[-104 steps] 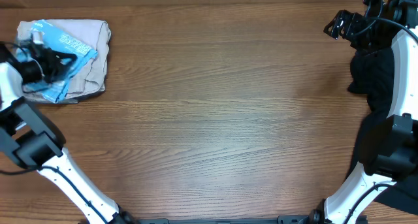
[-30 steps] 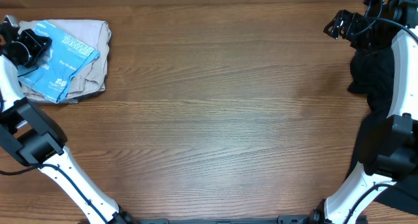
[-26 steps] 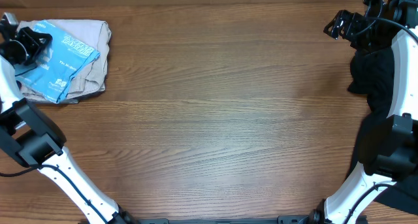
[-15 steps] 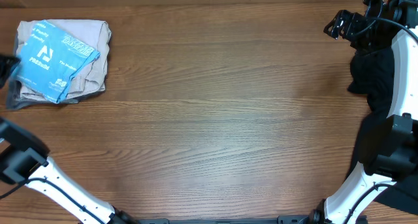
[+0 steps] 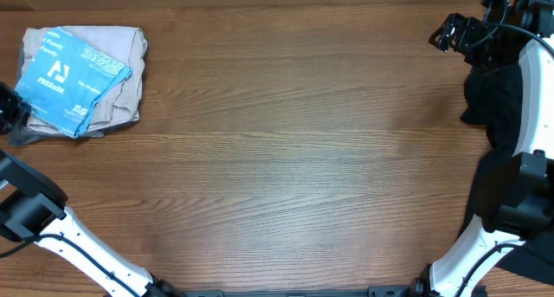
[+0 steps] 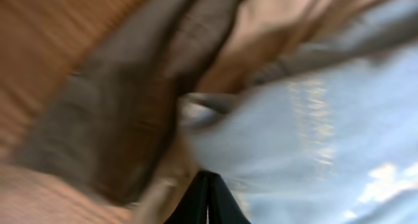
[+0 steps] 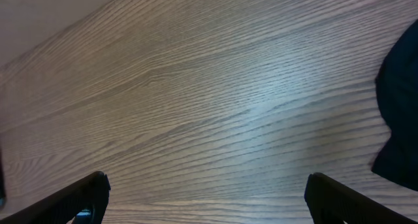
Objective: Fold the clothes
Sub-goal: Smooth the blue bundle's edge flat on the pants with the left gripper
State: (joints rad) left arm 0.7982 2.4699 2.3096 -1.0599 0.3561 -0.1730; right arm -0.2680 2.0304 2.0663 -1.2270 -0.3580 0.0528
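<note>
T-shirt (image 5: 69,76) lay folded on beige stack (image 5: 128,67), upper left of worktop (image 5: 294,158). Left end effector (image 6: 208,201) pressed together, apparently empty, beside it. Right end effector (image 5: 443,35) apart, upper right. Fold judged done. Next move likely needed dark pile (image 5: 489,98) fetched.

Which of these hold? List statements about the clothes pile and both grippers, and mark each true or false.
1. The folded light blue T-shirt lies on top of a folded beige garment. True.
2. The left gripper stands wide open. False: it is shut, beside the pile.
3. The right gripper is open over bare wood. True.
4. The pile sits in the middle of the brown wooden table. False: it lies near the far left corner.
</note>
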